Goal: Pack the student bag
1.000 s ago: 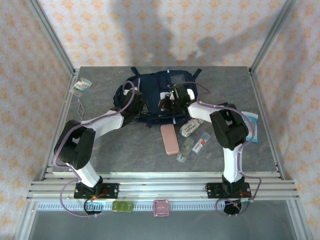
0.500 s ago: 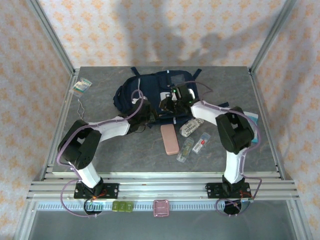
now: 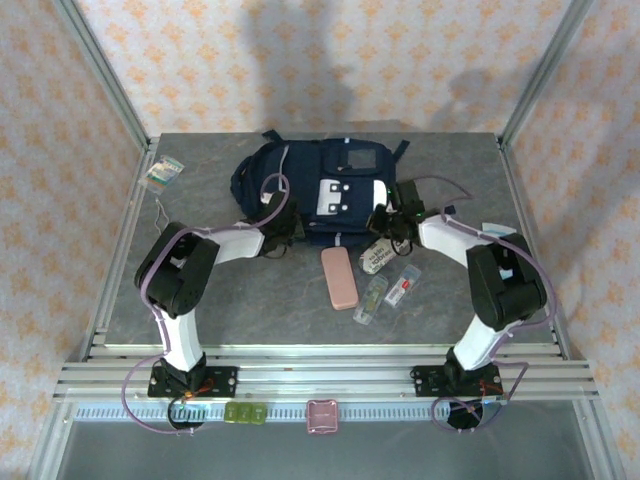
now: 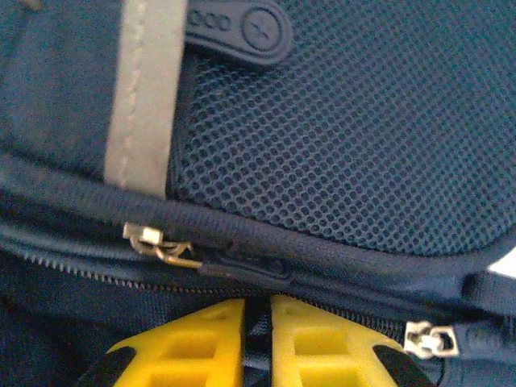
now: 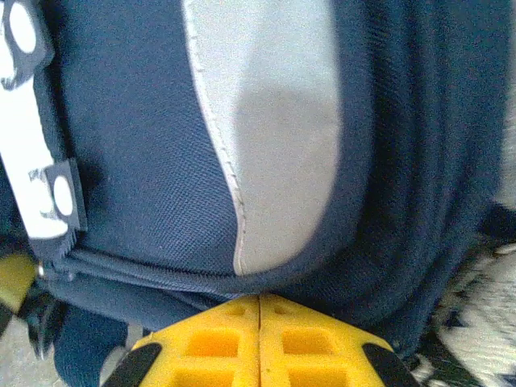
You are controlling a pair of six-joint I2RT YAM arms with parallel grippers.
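The bag (image 3: 320, 190) lies flat on the table (image 3: 220, 300), right in front of both grippers and touching their tips. The left gripper (image 4: 256, 330) sits at the bag's near edge. Its yellow fingers are almost together with a thin dark strip between them, and I cannot tell if that strip is pinched cloth. A zipper pull (image 4: 153, 242) is just ahead of it and a little to its left. A net pocket (image 4: 347, 137) is further ahead. The right gripper (image 5: 259, 330) is squeezed tight with nothing in it, and its tips press on the bag's blue cloth under a grey patch (image 5: 274, 137).

The bag looks soft and floppy, so I think it will sag and fold when lifted. It is big but probably not heavy, and it will not break. The cloth looks a bit rough, so it should not slip much. Good places to grab are a zipper pull, a strap or a fold of cloth at the edge.

The table is grey, flat and looks smooth, so the bag may slide when pushed. A pink case (image 3: 340, 278) and a white roll (image 3: 377, 257) lie just behind the grippers, between them. A small card (image 3: 162, 172) is far off to the left gripper's left. Walls with orange flowers stand close on three sides.
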